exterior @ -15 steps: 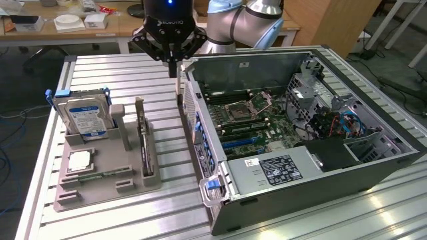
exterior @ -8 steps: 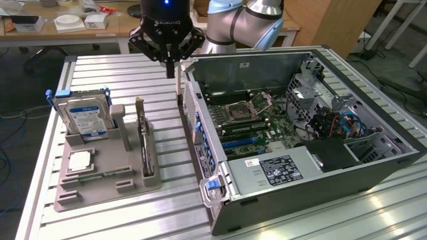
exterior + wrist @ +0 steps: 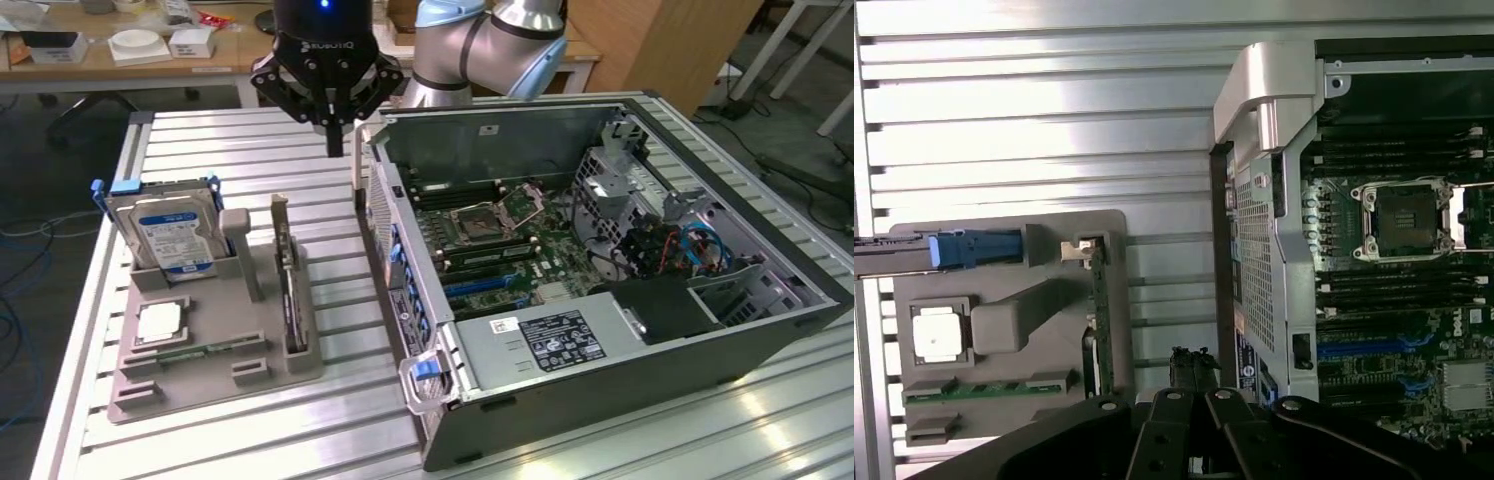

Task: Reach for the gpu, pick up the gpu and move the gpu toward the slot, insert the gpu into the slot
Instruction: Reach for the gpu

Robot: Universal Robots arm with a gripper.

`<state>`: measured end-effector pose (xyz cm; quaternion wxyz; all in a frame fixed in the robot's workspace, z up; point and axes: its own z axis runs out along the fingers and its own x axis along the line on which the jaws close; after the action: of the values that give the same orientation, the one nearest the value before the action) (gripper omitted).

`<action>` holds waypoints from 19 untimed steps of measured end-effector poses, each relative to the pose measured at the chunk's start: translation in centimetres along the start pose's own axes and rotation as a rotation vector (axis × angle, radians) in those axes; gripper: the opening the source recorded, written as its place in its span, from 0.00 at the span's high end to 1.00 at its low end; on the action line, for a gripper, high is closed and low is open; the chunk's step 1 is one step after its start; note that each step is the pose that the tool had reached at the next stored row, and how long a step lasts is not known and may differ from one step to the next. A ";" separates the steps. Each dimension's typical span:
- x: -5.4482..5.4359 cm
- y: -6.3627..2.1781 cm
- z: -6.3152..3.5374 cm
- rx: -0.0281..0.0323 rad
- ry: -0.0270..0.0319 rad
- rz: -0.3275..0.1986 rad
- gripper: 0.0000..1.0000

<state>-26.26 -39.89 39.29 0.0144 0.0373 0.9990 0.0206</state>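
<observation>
Pincer point(image 3: 334, 148) hangs clenched, fingers pressed together, gripping nothing, above the slatted worktop point(image 3: 227, 150); the gpu point(image 3: 283, 268) stands on edge in the grey holder point(image 3: 200, 378), below the pincer and off to the exterior view's left of it, well apart and untouched; the hard drive point(image 3: 167, 235) sits further out on that side; on the pincer's other side is the open computer case point(image 3: 641, 350), with the blue slot point(image 3: 481, 287) on its green motherboard point(image 3: 534, 245), empty.

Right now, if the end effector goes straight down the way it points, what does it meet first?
Probably the slatted table, in the gap between the gpu and the computer case; depth is unclear.
</observation>
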 end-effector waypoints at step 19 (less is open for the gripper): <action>1.4 -0.10 -0.04 0.0000 0.0000 0.000 0.90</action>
<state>-27.63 -39.89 39.29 0.0144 0.0374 0.9990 0.0206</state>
